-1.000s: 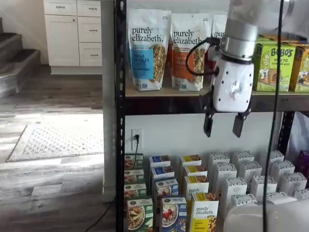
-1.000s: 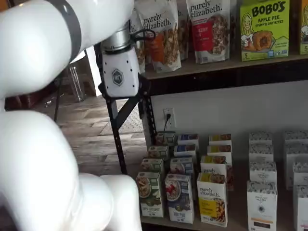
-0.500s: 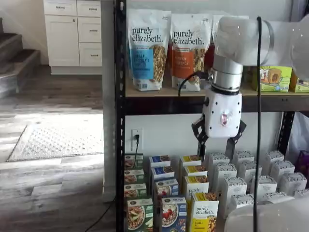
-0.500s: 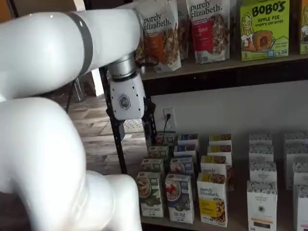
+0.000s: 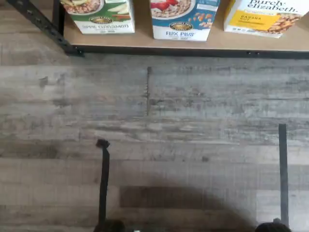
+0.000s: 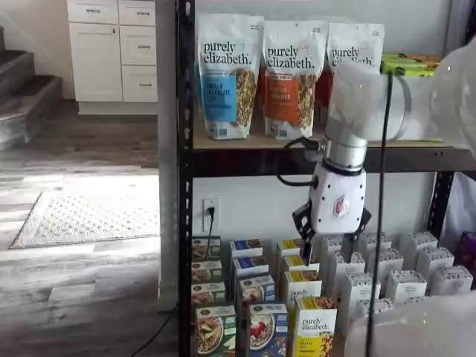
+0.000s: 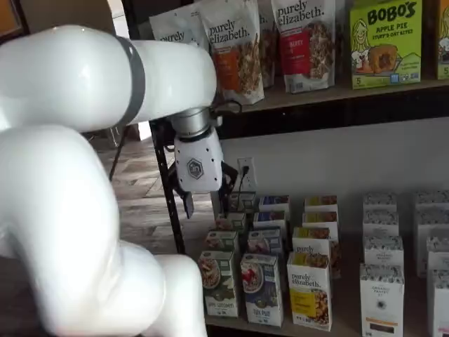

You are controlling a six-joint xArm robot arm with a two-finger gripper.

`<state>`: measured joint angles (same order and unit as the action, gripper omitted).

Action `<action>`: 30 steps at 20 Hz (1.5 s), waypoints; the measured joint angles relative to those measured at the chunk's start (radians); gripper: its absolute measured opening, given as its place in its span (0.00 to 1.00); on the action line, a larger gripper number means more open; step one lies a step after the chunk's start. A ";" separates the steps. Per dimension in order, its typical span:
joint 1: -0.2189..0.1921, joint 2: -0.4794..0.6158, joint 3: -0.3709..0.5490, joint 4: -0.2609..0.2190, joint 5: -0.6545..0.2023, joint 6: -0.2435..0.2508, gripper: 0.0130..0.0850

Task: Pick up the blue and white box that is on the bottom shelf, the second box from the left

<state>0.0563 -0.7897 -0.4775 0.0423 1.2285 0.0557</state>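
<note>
Nearest lies bare grey plank floor (image 5: 154,121), running to the bottom shelf (image 5: 193,46) edge. There the blue and white box (image 6: 267,329) fronts its row between a green box (image 6: 215,329) and a yellow box (image 6: 314,327). The claw (image 6: 326,249) hangs released above the floor in front of the shelf, fingers plainly apart.

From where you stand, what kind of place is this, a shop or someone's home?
Probably a mock shop set up inside a home. A black rack holds granola bags and rows of cereal boxes like store stock, yet white cabinets, stairs and a rug sit beside it.
</note>
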 joint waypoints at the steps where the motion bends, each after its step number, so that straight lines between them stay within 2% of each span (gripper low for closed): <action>1: -0.001 0.020 0.004 -0.007 -0.016 0.000 1.00; 6: -0.026 0.096 0.036 0.006 -0.128 -0.033 1.00; 13: -0.046 0.197 0.053 -0.028 -0.261 -0.040 1.00; 15: -0.051 0.226 0.058 -0.013 -0.301 -0.055 1.00; 21: -0.035 0.290 0.071 0.017 -0.411 -0.063 1.00; 23: -0.024 0.326 0.068 0.012 -0.447 -0.051 1.00; 24: -0.022 0.346 0.067 0.035 -0.469 -0.066 1.00; 26: -0.013 0.382 0.072 0.049 -0.529 -0.071 1.00; 30: 0.022 0.482 0.063 0.049 -0.644 -0.044 1.00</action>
<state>0.0784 -0.3076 -0.4144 0.0910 0.5847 0.0114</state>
